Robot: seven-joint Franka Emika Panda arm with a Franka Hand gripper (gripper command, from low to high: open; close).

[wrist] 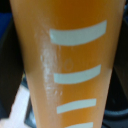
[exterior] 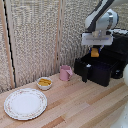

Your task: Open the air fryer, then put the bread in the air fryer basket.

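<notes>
The air fryer (exterior: 120, 47) stands at the exterior view's right with its basket (exterior: 102, 70) pulled out. The black air fryer handle (exterior: 85, 73) sticks out from the basket's front. My gripper (exterior: 95, 49) hangs just above the open basket, shut on the bread (exterior: 94, 53), a golden-orange piece pointing down toward the tub. In the wrist view the bread (wrist: 65, 65) fills almost the whole picture, orange with pale curved stripes. My fingers show there as dark shapes on both sides of the bread.
A pink cup (exterior: 65, 73) stands just beside the basket on the wooden table. A small white bowl (exterior: 44, 82) with yellow food and a large white plate (exterior: 25, 103) lie further toward the exterior view's left. A woven screen backs the table.
</notes>
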